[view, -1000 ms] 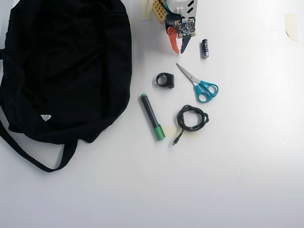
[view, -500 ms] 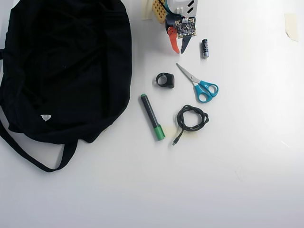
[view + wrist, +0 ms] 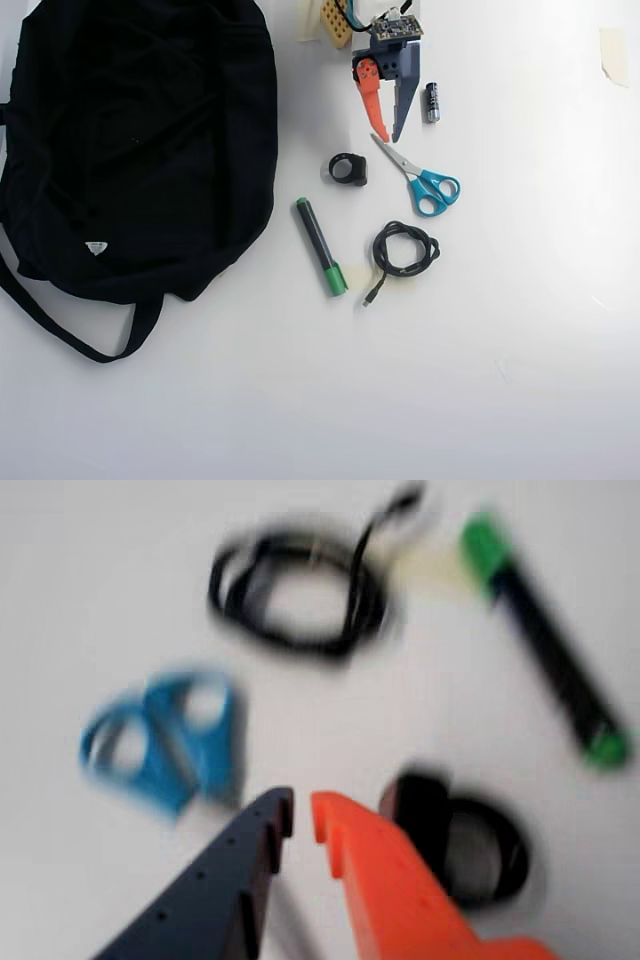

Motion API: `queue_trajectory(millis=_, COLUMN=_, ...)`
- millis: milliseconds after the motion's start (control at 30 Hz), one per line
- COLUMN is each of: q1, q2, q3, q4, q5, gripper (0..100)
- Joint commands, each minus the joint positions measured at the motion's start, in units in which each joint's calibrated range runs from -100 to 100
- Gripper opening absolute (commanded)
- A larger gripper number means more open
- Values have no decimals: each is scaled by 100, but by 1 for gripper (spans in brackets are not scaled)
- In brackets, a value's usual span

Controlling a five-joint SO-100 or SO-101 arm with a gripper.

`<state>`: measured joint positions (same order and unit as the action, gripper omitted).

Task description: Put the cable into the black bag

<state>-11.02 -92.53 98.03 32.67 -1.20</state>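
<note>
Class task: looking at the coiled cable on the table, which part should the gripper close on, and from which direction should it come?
Grip one side of the cable loop's bundled strands, coming straight down, one finger inside the ring, one outside. It lies flat, so a side approach probably finds nothing to pinch; the plug tail looks too thin.

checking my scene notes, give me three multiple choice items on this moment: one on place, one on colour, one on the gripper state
1. Where does the cable lie?
A. inside the black bag
B. on the table, below the scissors in the overhead view
C. in the gripper

2. What colour are the scissors' handles?
A. blue
B. red
C. yellow

3. How is the gripper?
A. shut on the marker
B. shut on the cable
C. empty, fingertips close together

Key: 1 B, the coil lies on the bare table; 2 A, both views show blue loops; 3 C, nothing sits between the fingers.
</note>
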Motion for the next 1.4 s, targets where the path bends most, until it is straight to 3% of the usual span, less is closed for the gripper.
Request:
queue_trajectory(millis=0, q1=197, q2=630, q3=-181, q4=-2165, q5=25, gripper=2)
queue_trajectory(millis=233, q1=347, q2=2348, q3=-1403, q4=-3164, q5=36, gripper=2)
queue_trajectory(millis=967, q1=653, q2=6614, q3=-6299, q4=-3181, q5=31, gripper=2)
queue_trajectory(millis=1367, q1=601, q2=7776, q3=-8168, q4=-3181, q5=-11, gripper=2)
